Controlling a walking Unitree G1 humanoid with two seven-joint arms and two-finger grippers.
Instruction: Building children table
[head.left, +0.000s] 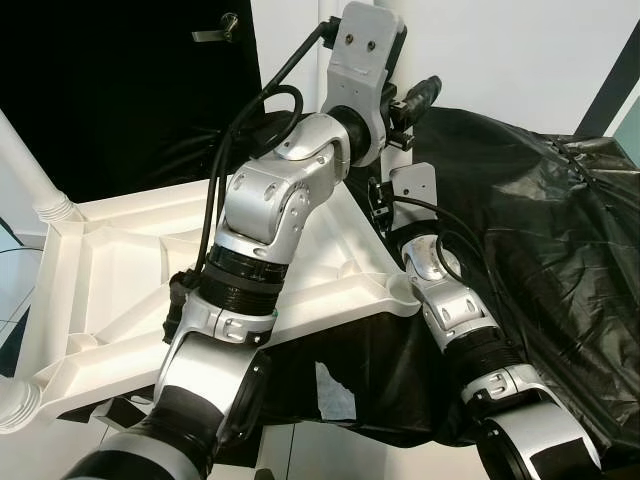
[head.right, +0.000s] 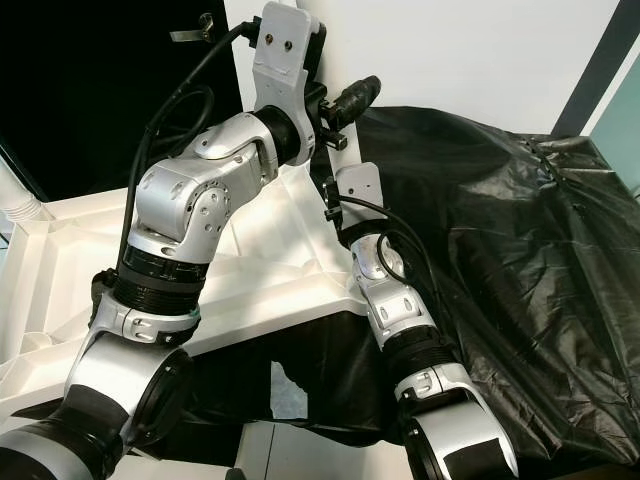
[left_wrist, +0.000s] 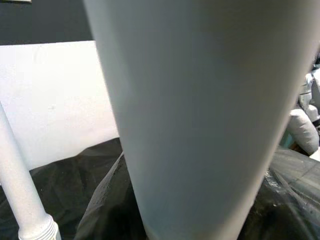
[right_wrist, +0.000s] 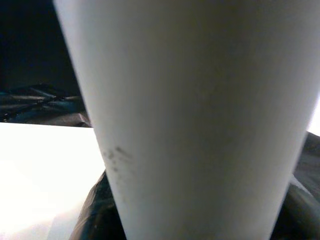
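White tabletop (head.left: 120, 290) lies upside down on black plastic sheet (head.left: 560, 230), two legs (head.left: 30, 165) already fitted at its left corners. Both wrist views sit tight against another white leg (left_wrist: 200, 120) at the far corner; jaws state: cannot tell. Risk: leg goes in tilted and jams, or tabletop slides on the sheet.

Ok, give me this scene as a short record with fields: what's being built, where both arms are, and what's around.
item: white tabletop, upside down, ribbed underside up
fitted legs: white legs at its two left corners
left arm: left gripper raised at the far right corner
right arm: right gripper lower, same corner
wrist views: a pale leg very close to both cameras
fingers: hidden
surroundings: black sheet
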